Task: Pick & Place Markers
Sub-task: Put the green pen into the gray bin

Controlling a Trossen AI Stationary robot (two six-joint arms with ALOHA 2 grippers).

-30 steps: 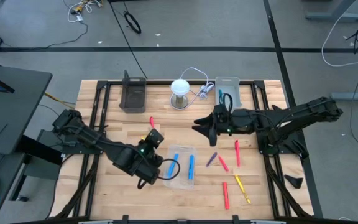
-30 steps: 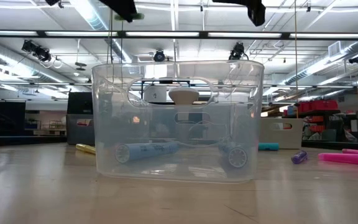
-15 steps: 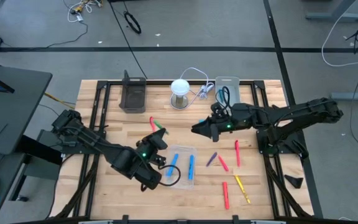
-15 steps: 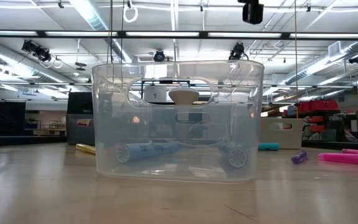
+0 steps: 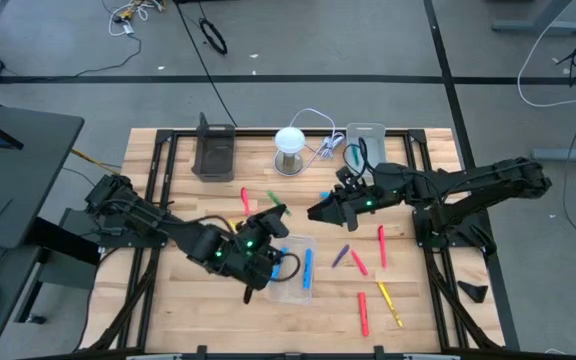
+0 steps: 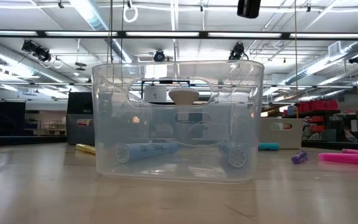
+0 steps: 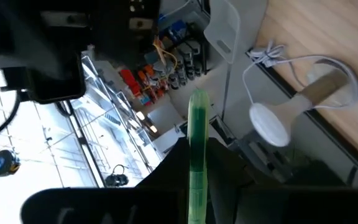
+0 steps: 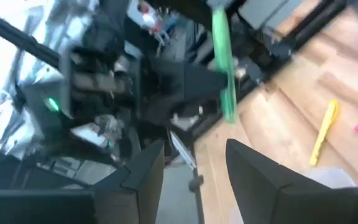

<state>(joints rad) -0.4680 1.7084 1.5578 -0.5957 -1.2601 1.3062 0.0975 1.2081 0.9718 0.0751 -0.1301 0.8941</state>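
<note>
My left gripper (image 5: 266, 224) is shut on a green marker (image 5: 275, 212), held in the air over the table's middle, above the clear tray (image 5: 294, 268). One end of the marker points toward my right gripper (image 5: 315, 212), which hangs open a short way off with nothing between its fingers (image 8: 143, 177). In the right wrist view the green marker (image 8: 224, 68) shows ahead of those fingers. Two blue markers (image 5: 307, 268) lie in the clear tray (image 6: 178, 118). Red (image 5: 381, 245), purple (image 5: 340, 256) and yellow (image 5: 390, 303) markers lie on the wood to the right. My left gripper pinches the green marker's rear part (image 7: 196, 163) between its two fingers. The marker lies across the fingers and sticks out to either side of their tips. The fingers come nearly level from the table's left. The marker is lifted clear of the table and the tray.
A black tray (image 5: 213, 152) stands at the far left and a grey bin (image 5: 366, 140) at the far right. Between them stands a white round lamp-like thing (image 5: 289, 145) with its cable. A red marker (image 5: 245, 195) lies left of centre.
My left gripper has carried the green marker up and toward the table's right, closer to my right gripper, rolling its wrist so that the marker now slants from far-left to near-right. My right gripper has turned a little where it hangs.
</note>
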